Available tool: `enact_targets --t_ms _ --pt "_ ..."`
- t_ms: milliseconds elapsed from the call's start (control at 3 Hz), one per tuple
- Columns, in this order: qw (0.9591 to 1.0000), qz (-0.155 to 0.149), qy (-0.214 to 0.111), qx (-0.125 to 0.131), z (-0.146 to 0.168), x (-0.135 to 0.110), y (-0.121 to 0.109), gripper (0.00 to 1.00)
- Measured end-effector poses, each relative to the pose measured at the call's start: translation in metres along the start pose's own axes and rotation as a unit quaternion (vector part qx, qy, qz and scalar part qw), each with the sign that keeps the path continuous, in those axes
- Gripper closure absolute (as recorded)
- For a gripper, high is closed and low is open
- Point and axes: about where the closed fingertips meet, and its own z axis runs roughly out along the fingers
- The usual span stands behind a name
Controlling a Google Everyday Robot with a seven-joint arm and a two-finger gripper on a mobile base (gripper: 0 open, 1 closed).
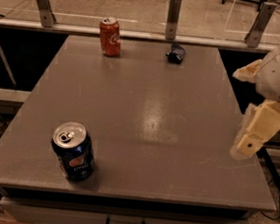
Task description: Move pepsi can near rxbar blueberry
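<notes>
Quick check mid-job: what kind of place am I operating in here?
Likely a robot test lab: plain grey table, glass barrier on metal posts at its far edge, a drawer below. The gripper hangs by the table's right edge.

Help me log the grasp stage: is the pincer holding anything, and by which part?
Nothing is held. The pincer hangs at the right edge of the table, far from the pepsi can standing front left.

Claw at far right, mid-height
</notes>
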Motion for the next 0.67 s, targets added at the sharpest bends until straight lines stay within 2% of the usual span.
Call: enact_targets --t_ms 333,667 --pt "0.9969 -0.015 -0.065 -0.042 0.032 -0.037 0.03 0.0" --pt "0.9862 -0.026 -0.136 -0.091 0.066 -0.088 0.074 0.0"
